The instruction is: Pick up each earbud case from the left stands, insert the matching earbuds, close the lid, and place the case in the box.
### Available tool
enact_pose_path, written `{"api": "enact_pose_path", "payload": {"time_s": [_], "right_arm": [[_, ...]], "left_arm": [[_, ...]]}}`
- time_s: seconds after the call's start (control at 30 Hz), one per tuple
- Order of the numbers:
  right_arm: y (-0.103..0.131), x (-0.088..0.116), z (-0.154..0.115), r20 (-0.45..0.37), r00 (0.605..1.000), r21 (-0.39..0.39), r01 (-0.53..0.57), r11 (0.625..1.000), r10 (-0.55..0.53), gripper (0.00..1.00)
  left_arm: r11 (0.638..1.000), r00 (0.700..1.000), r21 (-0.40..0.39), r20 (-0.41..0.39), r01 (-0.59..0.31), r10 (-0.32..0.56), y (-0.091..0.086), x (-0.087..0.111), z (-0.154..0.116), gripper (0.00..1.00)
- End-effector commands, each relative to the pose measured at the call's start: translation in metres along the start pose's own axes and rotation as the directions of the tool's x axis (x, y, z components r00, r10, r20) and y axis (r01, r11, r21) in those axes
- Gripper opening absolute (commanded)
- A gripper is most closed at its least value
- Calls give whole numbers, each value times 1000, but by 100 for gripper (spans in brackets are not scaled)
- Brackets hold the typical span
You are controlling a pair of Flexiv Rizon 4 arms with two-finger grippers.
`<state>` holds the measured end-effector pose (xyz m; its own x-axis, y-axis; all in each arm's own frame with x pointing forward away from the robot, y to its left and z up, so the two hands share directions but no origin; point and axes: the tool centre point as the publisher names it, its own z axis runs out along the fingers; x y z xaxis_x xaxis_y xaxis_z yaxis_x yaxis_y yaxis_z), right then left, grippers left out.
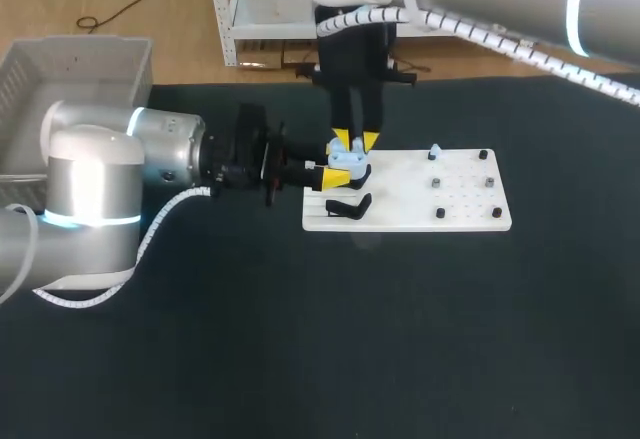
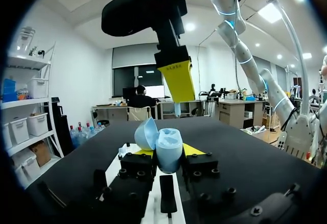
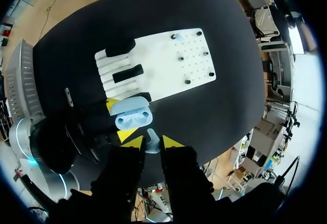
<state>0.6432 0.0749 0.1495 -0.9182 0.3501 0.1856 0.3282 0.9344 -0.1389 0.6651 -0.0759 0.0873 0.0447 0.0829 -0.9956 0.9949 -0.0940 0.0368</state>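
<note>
Left pincer (image 2: pixel 168 156) around earbud case (image 2: pixel 167 145), cavities upward, long axis along fingers (image 2: pixel 194 150)

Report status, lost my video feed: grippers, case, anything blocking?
Left gripper shut on open case. Right gripper shut on earbud, above case. Nothing seen between them.

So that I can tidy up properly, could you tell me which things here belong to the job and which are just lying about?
Job: open earbud case; earbud held above it; second earbud on a peg; grey box; white board.
Lying about: nothing loose that shows; only the empty black stands and bare black pegs sit idle.
</note>
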Motion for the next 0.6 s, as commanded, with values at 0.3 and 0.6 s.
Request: {"api": "enact_pose_path", "payload": {"time_s": [0.3,0.6], "right_arm": [[6,-6,4,-11,1000,17,4,1000,-3,0],[9,-12,8,-8,1000,30,4,1000,-3,0]], "left_arm": [[1000,1000,-2,-2,0,0,-1,0,0,0],[1000,1000,-2,-2,0,0,-1,0,0,0]]}}
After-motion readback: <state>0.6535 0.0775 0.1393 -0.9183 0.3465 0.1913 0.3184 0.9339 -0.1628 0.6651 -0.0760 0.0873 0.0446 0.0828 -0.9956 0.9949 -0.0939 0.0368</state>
